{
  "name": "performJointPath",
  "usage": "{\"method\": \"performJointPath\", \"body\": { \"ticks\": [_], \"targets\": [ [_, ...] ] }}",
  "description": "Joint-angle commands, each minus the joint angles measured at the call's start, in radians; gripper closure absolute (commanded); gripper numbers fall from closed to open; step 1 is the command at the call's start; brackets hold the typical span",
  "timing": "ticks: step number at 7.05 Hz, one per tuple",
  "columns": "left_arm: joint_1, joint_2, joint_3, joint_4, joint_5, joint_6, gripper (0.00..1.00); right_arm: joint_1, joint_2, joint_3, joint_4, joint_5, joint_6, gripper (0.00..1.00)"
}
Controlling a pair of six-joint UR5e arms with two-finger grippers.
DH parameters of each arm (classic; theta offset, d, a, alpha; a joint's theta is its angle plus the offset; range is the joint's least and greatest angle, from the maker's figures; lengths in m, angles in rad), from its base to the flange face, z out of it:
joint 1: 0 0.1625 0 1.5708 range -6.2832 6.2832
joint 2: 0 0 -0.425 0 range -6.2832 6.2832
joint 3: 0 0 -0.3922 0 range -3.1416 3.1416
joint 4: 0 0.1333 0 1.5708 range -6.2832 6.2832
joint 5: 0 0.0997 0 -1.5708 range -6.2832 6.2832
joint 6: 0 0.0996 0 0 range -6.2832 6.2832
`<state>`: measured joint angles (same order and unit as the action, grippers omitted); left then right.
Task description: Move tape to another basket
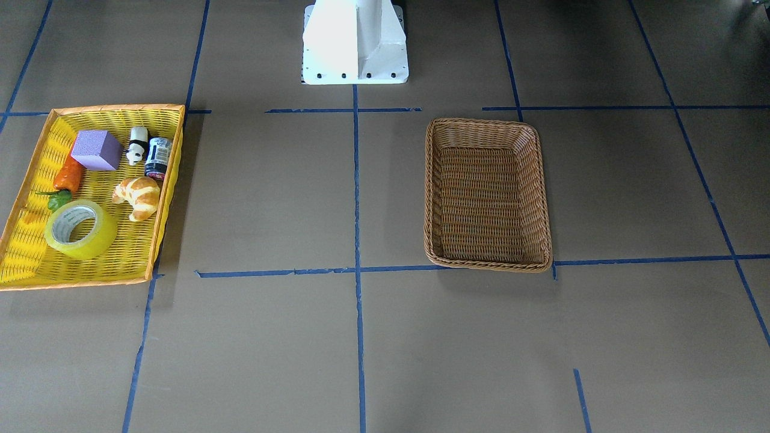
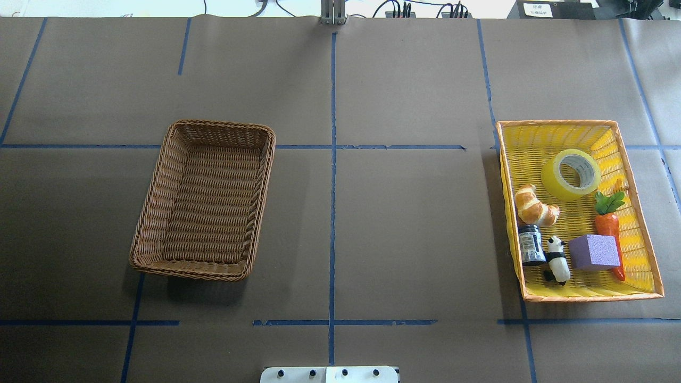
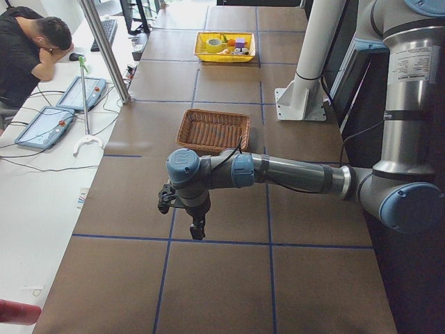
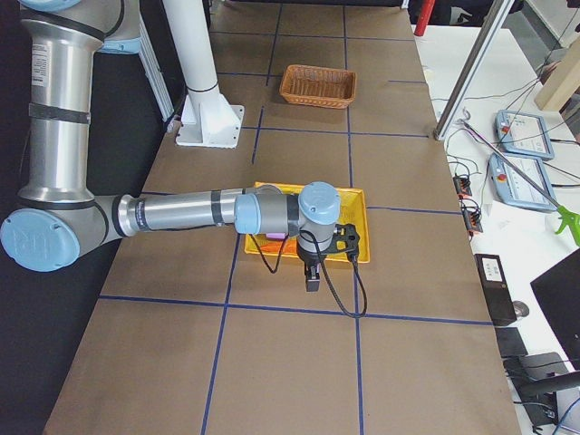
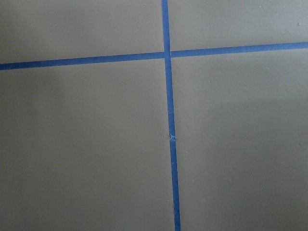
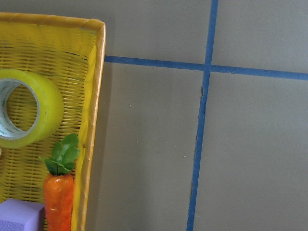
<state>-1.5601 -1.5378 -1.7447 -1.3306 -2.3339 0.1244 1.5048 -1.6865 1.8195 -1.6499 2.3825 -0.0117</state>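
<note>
- Wide roll of translucent yellow-green packing tape (image 2: 571, 174) w/ whitish cardboard core sits in the flat yellow woven tray w/ orange rim (image 2: 556, 123), right side of overhead view, upper half of the tray.
- Tape lies about flat on one face: core axis roughly upright, hole facing up. Being round, it has no long axis across the table.
- Bare yellow weave lies between the tape and the tray's upper rim. The right wall is near.
- Neighbours: toy croissant (image 2: 534, 205) just beside at lower left, toy carrot (image 2: 608, 229) w/ its green leaves near at lower right. Purple foam cube (image 2: 594, 252), small panda figure (image 2: 557, 259) and dark jar (image 2: 530, 244) are lower in the tray, apart from the tape.
- Rectangular brown wicker basket w/ rounded corners (image 2: 210, 207) is at centre-left of overhead view, well apart from the tray. Its long axis runs top to bottom, slightly slanted. Brown paper w/ blue grid lines (image 2: 332, 186) lies between the two.
- Right gripper (image 4: 313, 279) hangs over the near rim of the tray in the right side view; cannot tell how its jaws stand. Its wrist cam shows the tape at the left edge and a tray corner.
- Left gripper (image 3: 197, 226) hangs over brown paper, lower than the basket in the left side view; jaws cannot tell. Its wrist cam shows paper and a blue line cross only.
</note>
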Motion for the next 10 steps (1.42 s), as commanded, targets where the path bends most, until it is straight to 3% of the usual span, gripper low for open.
{"method": "performJointPath", "body": {
  "ticks": [1,4,5,7,9,10],
  "targets": [
    [0.000,0.001,-0.009,0.001,0.001,0.000,0.00,0.000,-0.002,0.003,0.001,0.007,-0.005,0.00],
    [0.002,-0.004,-0.015,-0.002,-0.008,-0.002,0.00,-0.020,0.008,-0.002,0.034,0.012,0.001,0.00],
    [0.002,-0.002,0.002,-0.005,-0.013,0.001,0.00,-0.076,0.008,-0.023,0.139,0.006,0.001,0.00],
    [0.003,-0.002,0.005,-0.034,-0.015,0.004,0.00,-0.205,0.083,-0.055,0.231,0.003,0.245,0.00],
    [0.003,-0.008,0.013,-0.076,-0.015,0.001,0.00,-0.289,0.226,-0.188,0.316,-0.005,0.393,0.01],
    [0.003,-0.013,0.010,-0.076,-0.015,0.003,0.00,-0.322,0.253,-0.245,0.334,-0.053,0.451,0.01]
  ]
}}
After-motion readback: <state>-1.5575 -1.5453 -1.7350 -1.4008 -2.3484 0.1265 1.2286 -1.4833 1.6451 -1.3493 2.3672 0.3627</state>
